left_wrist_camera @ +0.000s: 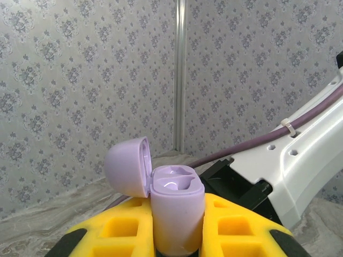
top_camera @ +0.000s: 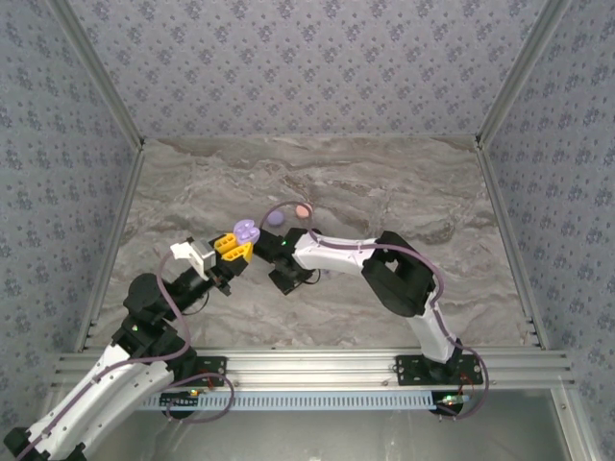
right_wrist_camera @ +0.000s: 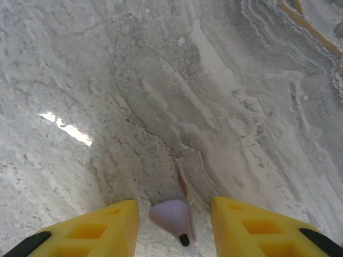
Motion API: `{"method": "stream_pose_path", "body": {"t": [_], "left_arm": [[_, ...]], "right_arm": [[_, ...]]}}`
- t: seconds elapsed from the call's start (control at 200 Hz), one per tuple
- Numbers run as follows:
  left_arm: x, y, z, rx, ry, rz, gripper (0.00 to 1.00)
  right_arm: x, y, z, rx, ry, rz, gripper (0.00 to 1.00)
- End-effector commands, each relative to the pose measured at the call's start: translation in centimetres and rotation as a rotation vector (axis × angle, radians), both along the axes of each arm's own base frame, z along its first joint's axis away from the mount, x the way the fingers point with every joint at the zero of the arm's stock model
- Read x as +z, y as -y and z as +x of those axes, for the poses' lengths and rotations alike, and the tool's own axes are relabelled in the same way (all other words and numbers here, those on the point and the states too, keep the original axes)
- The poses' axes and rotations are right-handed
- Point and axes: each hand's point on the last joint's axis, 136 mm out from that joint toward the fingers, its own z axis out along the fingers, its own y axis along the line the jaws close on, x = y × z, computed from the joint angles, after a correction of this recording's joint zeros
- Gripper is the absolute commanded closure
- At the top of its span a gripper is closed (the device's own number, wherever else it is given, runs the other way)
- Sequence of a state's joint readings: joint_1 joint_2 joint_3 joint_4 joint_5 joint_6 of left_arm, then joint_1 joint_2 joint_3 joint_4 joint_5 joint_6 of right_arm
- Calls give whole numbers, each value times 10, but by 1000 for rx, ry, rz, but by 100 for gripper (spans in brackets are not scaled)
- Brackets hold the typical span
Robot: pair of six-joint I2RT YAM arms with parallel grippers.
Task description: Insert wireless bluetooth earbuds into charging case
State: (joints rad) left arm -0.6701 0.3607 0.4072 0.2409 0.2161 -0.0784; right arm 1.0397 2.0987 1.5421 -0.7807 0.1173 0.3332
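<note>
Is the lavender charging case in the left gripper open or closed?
Open. The lavender case has its lid swung back, leaving both earbud wells exposed.

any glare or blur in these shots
Right wrist view: a bright glare streak on the table, and the lavender earbud at the bottom edge looks slightly soft. Left wrist view: a shiny highlight inside the open case. Top view: even light.

Soft, even light is coming down from above my table (top_camera: 384, 182), so my arms are throwing only faint shadows onto it. Through my right wrist camera a white glare streak is shining on the table's left side, and the yellow fingers (right_wrist_camera: 96, 230) nearest the lens are blurring. Above the table, the lavender case (left_wrist_camera: 177, 214) is glinting softly.
</note>
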Motion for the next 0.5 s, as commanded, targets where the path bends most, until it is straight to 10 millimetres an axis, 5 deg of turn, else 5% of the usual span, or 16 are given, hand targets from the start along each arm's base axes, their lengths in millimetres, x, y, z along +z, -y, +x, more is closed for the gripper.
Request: {"method": "stream_pose_path", "body": {"t": [0.0,0.27,0.495], "left_arm": [[5,-2,-2,5,26,-10,100],[5,-2,-2,5,25,-9,100],[5,0,0,2,24,-12,100]], "right_arm": [[-4,0,2,-4,9,-31,59],[-1,3,2,-6,15,-36,72],[46,13,14,-34,112,79,74]]}}
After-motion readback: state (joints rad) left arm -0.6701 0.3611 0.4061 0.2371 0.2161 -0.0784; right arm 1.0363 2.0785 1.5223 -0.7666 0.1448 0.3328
